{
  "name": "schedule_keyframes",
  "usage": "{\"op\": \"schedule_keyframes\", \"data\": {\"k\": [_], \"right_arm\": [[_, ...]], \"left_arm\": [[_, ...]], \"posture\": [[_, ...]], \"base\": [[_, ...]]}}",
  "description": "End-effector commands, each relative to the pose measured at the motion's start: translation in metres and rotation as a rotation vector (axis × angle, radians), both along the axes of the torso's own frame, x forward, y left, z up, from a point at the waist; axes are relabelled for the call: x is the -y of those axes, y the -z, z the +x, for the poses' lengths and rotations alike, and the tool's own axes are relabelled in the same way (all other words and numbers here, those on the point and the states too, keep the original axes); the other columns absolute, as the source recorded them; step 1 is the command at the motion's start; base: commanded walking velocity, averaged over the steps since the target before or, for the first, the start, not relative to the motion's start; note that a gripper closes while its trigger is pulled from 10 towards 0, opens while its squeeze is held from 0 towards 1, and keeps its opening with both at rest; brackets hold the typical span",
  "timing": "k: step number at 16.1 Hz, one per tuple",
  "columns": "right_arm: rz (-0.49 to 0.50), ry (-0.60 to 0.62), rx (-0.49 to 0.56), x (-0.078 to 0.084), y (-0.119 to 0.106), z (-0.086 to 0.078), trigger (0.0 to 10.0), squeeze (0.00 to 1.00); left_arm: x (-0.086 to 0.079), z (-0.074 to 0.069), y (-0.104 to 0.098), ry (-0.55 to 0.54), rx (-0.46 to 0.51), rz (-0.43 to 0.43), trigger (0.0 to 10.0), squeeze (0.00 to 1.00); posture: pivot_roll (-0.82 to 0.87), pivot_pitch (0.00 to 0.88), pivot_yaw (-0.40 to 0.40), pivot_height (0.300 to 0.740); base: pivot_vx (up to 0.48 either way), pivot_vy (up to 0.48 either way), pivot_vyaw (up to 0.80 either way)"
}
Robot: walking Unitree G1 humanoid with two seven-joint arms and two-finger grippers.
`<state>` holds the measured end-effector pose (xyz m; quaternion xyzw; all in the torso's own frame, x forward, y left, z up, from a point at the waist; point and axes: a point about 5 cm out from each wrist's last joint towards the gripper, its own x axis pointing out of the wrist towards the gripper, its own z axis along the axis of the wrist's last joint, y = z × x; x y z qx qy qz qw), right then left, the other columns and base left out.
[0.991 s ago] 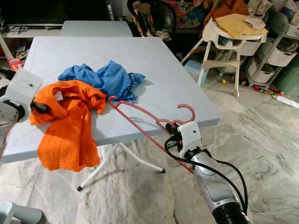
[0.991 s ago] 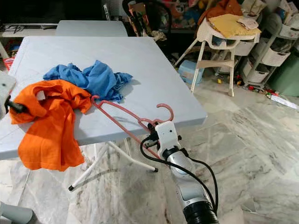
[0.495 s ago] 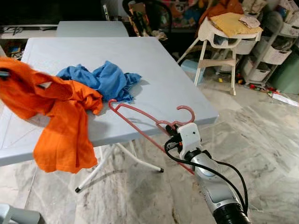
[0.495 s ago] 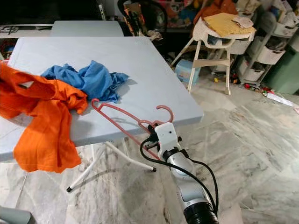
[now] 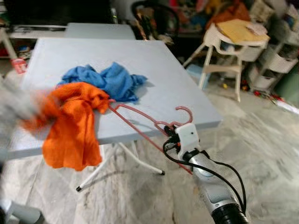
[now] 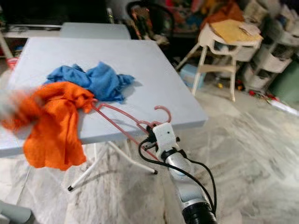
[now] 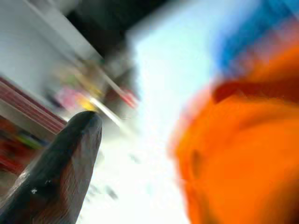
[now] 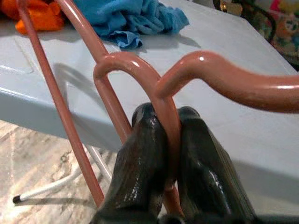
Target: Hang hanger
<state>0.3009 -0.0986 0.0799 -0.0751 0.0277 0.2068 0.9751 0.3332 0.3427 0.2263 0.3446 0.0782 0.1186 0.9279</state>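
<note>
Two pincers: right pincer [image 8: 169, 140] clamped on pink hanger [image 5: 140, 116] neck; left pincer [image 7: 60, 172] blurred, state unclear.
Hanger: far end touching orange cloth [image 5: 72, 126] on worktop [image 5: 163, 84].

Salmon-pink tubular hanger [image 5: 148, 122], lying tilted across the grey table's front edge (hook upward, far shoulder touching orange cloth).

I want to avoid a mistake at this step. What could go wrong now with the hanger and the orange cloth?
1. The right gripper pinches the pink hanger only at its thin neck, so it may twist or slip between the fingers.
2. The orange garment hangs far over the edge of the table; it could slide to the floor.
3. The left arm is blurred, likely moving fast, and may miss the hanger's far end beside the cloth.
</note>
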Motion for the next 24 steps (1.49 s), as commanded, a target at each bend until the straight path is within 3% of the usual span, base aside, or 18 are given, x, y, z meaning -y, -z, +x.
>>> {"op": "schedule_keyframes", "data": {"k": [1, 3, 5, 7, 8, 9, 10, 12, 13, 15, 17, 19, 24], "right_arm": [[-0.021, 0.020, -0.035, 0.005, 0.007, -0.001, 10.0, 0.00], [-0.020, 0.023, -0.035, 0.006, 0.007, -0.001, 10.0, 0.00], [-0.020, 0.024, -0.037, 0.006, 0.008, -0.002, 10.0, 0.00], [-0.023, 0.024, -0.039, 0.007, 0.009, -0.003, 10.0, 0.00], [-0.024, 0.024, -0.039, 0.007, 0.009, -0.003, 10.0, 0.00], [-0.025, 0.022, -0.038, 0.007, 0.008, -0.002, 10.0, 0.00], [-0.025, 0.022, -0.037, 0.006, 0.008, -0.002, 10.0, 0.00], [-0.025, 0.020, -0.036, 0.007, 0.007, -0.001, 10.0, 0.00], [-0.025, 0.020, -0.036, 0.007, 0.007, -0.001, 10.0, 0.00], [-0.023, 0.008, -0.045, 0.007, 0.008, -0.002, 10.0, 0.00], [-0.015, -0.006, -0.049, 0.007, 0.008, -0.003, 10.0, 0.00], [-0.029, -0.058, -0.035, 0.005, 0.005, -0.001, 10.0, 0.00], [-0.070, -0.270, 0.028, 0.015, -0.025, 0.012, 10.0, 0.00]], "left_arm": [[0.008, -0.001, 0.019, 0.055, -0.091, -0.034, 10.0, 0.00], [0.014, -0.003, 0.018, 0.056, -0.060, -0.012, 10.0, 0.00], [0.012, 0.000, 0.009, -0.017, 0.131, -0.067, 10.0, 0.00], [0.025, -0.005, 0.005, -0.010, 0.333, -0.262, 10.0, 0.00], [0.032, -0.008, 0.009, 0.004, 0.365, -0.358, 10.0, 0.00], [0.049, -0.012, 0.028, 0.018, 0.380, -0.575, 10.0, 0.00], [0.057, -0.015, 0.040, 0.013, 0.348, -0.653, 10.0, 0.00], [0.077, -0.028, 0.066, 0.011, 0.294, -0.690, 10.0, 0.00], [0.080, -0.030, 0.069, 0.003, 0.292, -0.701, 10.0, 0.00], [0.106, -0.049, 0.090, 0.006, 0.213, -0.679, 10.0, 0.00], [0.119, -0.056, 0.098, 0.048, 0.172, -0.671, 10.0, 0.00], [0.117, -0.054, 0.094, 0.058, 0.185, -0.661, 10.0, 0.00], [0.090, -0.046, 0.078, 0.038, 0.194, -0.589, 10.0, 0.00]], "posture": [[0.01, 0.033, -0.079, 0.740], [0.01, 0.035, -0.076, 0.740], [0.01, 0.036, -0.075, 0.740], [0.01, 0.035, -0.078, 0.740], [0.01, 0.035, -0.078, 0.740], [0.01, 0.033, -0.080, 0.740], [0.01, 0.032, -0.082, 0.740], [0.01, 0.031, -0.083, 0.740], [0.01, 0.031, -0.083, 0.740], [0.02, 0.031, -0.082, 0.740], [0.02, 0.032, -0.085, 0.740], [0.03, 0.032, -0.087, 0.740], [0.02, 0.034, -0.085, 0.740]], "base": [[0.000, 0.000, 0.00], [0.000, 0.000, 0.00], [0.000, 0.000, 0.00], [0.000, 0.000, 0.00], [0.000, 0.000, 0.00], [0.000, 0.000, 0.00], [0.000, 0.000, 0.00], [0.000, 0.000, 0.00], [0.000, 0.000, 0.00], [0.000, 0.000, 0.00], [0.000, 0.000, 0.00], [0.000, 0.000, 0.00], [0.000, 0.000, 0.00]]}}
